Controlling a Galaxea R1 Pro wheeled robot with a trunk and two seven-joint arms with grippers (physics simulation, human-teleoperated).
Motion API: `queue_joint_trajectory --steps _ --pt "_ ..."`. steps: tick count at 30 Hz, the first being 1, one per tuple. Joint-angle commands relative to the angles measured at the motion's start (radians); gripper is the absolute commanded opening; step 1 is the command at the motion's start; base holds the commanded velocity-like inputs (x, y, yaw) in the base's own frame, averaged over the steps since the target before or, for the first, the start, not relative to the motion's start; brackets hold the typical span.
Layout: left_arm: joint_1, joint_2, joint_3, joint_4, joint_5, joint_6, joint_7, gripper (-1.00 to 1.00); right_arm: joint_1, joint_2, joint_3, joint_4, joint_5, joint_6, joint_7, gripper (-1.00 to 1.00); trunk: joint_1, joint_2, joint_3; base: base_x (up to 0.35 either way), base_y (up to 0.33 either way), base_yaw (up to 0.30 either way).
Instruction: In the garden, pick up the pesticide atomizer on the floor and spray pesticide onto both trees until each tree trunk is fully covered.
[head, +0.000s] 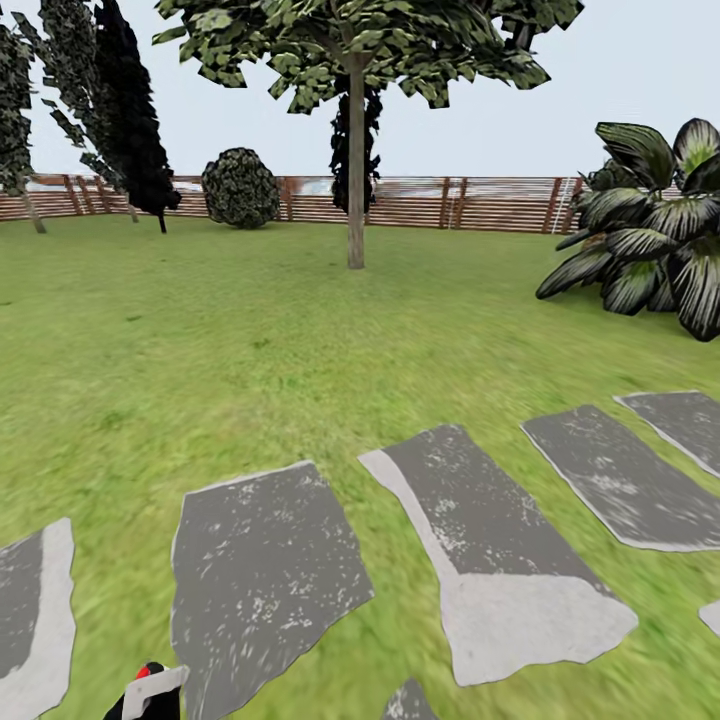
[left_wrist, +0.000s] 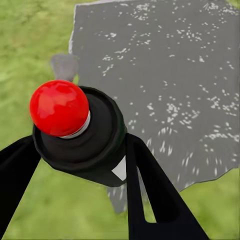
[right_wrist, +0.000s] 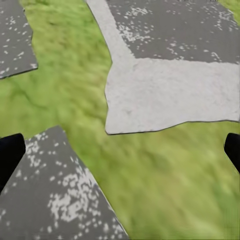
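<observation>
The pesticide atomizer (left_wrist: 75, 130), a dark bottle with a red top (left_wrist: 59, 107), sits between the black fingers (left_wrist: 150, 190) of my left gripper (left_wrist: 77, 145), which is shut on it. In the head view its red top (head: 150, 668) peeks up at the bottom left edge. One tree (head: 360, 40) stands far ahead on the garden lawn (head: 250, 320), its pale straight trunk (head: 355, 170) bare down to the grass. My right gripper (right_wrist: 120, 152) hangs open over grass and stone, with nothing between its fingertips (right_wrist: 10, 155). The concrete floor is out of view.
Several dark stepping-stone slabs (head: 260, 570) cross the grass just ahead of me. A large striped-leaf plant (head: 650, 220) fills the right side. A brown slat fence (head: 420, 200) closes the far end, with a round bush (head: 240, 187) and dark columnar trees (head: 130, 110) at left.
</observation>
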Motion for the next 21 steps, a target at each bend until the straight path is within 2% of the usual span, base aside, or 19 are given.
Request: queue_joint_trajectory --steps 1,21 --pt "-0.001 0.0 0.0 0.001 0.001 -0.003 0.0 -1.0 0.0 0.0 -0.004 0.001 0.004 -0.003 0.001 1.0 0.0 0.0 -0.001 0.34 0.0 0.0" --pt "-0.001 0.0 0.0 0.002 0.0 -0.003 0.0 -1.0 -0.001 0.0 -0.004 0.001 0.004 -0.003 0.001 1.0 0.0 0.0 -0.001 0.34 0.0 0.0"
